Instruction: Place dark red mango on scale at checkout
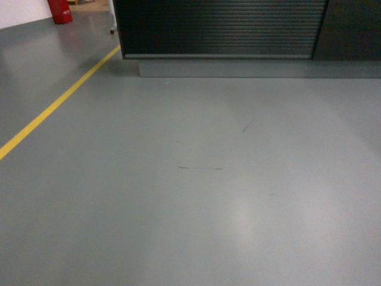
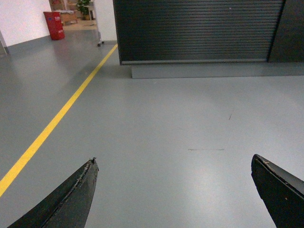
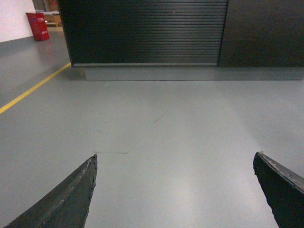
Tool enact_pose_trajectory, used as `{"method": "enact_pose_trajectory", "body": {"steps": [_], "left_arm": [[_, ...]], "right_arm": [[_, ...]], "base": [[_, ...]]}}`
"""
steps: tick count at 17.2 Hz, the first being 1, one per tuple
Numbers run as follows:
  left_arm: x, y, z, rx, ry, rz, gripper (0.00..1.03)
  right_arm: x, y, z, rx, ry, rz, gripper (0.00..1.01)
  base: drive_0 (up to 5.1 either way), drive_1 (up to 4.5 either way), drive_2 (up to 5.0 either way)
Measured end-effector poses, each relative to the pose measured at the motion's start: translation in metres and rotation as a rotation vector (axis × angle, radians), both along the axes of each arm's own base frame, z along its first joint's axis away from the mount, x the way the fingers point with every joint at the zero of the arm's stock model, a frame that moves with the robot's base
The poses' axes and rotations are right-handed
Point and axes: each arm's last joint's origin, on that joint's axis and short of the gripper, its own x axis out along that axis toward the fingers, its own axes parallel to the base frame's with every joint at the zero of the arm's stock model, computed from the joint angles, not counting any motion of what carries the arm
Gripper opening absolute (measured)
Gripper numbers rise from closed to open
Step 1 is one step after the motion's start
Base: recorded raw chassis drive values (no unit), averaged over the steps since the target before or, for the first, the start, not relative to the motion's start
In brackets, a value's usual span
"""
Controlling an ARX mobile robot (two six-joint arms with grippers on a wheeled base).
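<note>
The checkout (image 1: 220, 30) shows as a black counter with a ribbed slatted front on a grey plinth, far ahead across the floor; it also fills the top of the left wrist view, checkout (image 2: 199, 31), and the right wrist view, checkout (image 3: 147, 33). Its top is out of view, so the scale and the mango are out of view. My left gripper (image 2: 175, 164) is open with only grey floor between its dark fingers. My right gripper (image 3: 175, 159) is open too, holding nothing. Neither gripper appears in the head view.
Grey floor (image 1: 196, 190) stretches between me and the counter. A yellow line (image 1: 53, 107) runs diagonally on the left. A red cylinder-like object (image 1: 59, 11) stands at the far left by a white wall. A darker panel (image 1: 351, 30) adjoins the counter on the right.
</note>
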Motion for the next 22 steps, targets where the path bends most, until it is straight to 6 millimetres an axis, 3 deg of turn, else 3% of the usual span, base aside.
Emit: {"method": "enact_pose_trajectory", "body": {"steps": [22], "left_arm": [[0.0, 0.0, 0.0, 0.0, 0.0, 0.0, 0.98]], "right_arm": [[0.0, 0.0, 0.0, 0.0, 0.0, 0.0, 0.98]], "base": [[0.0, 0.0, 0.0]]}}
